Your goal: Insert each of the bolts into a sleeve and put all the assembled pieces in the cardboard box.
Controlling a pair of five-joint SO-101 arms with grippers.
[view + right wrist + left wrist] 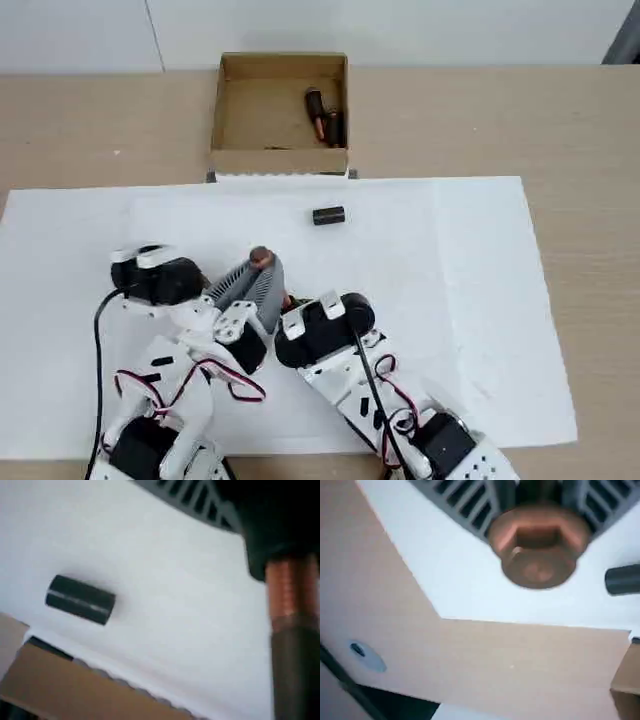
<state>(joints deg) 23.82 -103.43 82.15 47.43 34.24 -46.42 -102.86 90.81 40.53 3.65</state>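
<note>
Bolt, copper, is pinched just under its head by the left gripper, well in front of the cardboard box. Its thread has partly entered a dark sleeve. The right gripper alongside grips that sleeve. Keep both parts on one axis and push straight, not skewed. A spare sleeve lies just in front of the box.

Plenty of open paper out toward 3 o'clock. At 2 o'clock a loose sleeve lies beside the lane to the cardboard box.
</note>
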